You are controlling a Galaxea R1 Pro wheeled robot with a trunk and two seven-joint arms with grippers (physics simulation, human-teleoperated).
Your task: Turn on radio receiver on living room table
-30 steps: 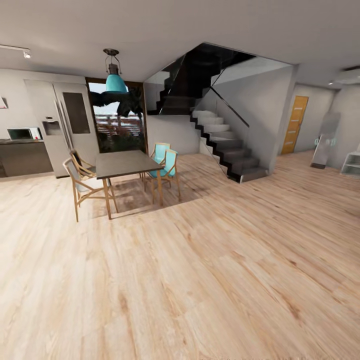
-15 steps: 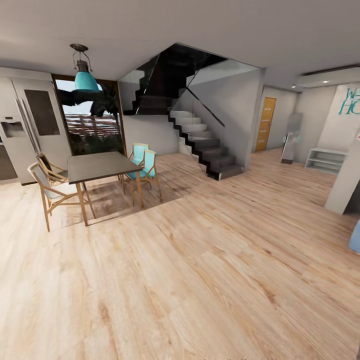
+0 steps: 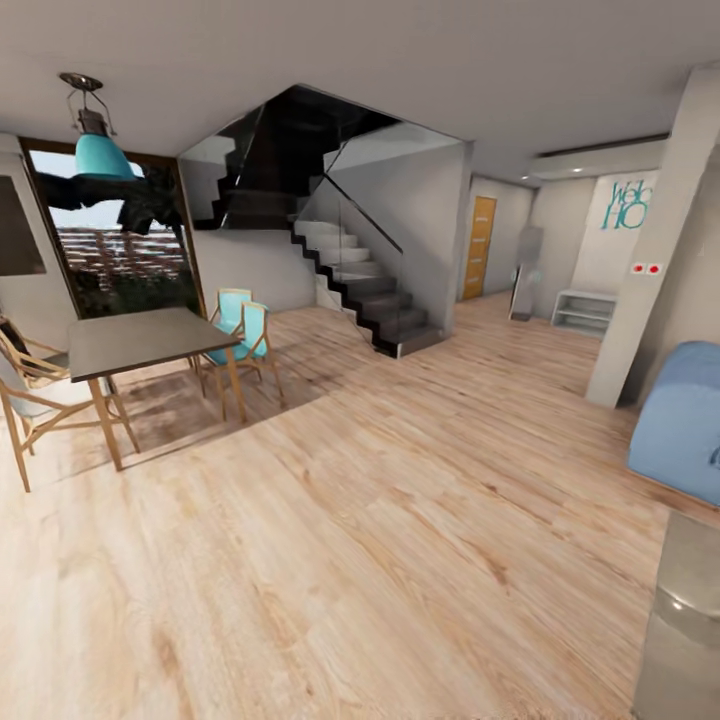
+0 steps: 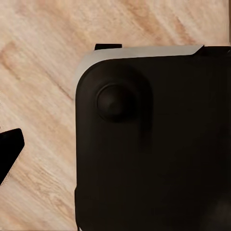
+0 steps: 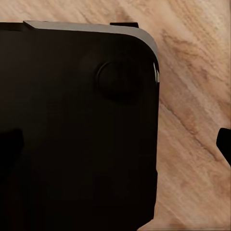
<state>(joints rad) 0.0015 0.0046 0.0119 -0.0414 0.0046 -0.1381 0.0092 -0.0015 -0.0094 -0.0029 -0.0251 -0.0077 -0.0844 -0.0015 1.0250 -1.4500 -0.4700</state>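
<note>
Stage: the robot is travelling over the wood floor [image 3: 380, 560]; judging by what is in sight, the approach to the living room is only beginning.
Dining area: a dark dining table [image 3: 145, 338] with wooden and teal chairs [image 3: 240, 335] is sitting at 9 o'clock in the head view, under a teal pendant lamp [image 3: 97, 152]. This is not the table wanted.
Middle: a dark staircase [image 3: 350, 285] is rising at 12 o'clock, with an orange door [image 3: 479, 247] beyond it at 1 o'clock.
Living room edge: a blue sofa [image 3: 680, 420] is showing at 3 o'clock, beside a pale column [image 3: 655, 240].
Table: a glossy grey surface [image 3: 685, 620] is cutting in at 4 o'clock; it is probably the low table, though too little is showing to be sure.
Radio receiver: it cannot be made out in these views, so its spot on the table is unknown.
Pincers: both wrist views are looking down on the robot's dark base [image 4: 154, 144] over the floor; whether either pincer is apart or together cannot be told.
Handling, as a judgement: the radio is likely light, rigid and slippery, so pressing its switch may be pushing it along the glossy top; steadying the body or taking the thin handle should help.
</note>
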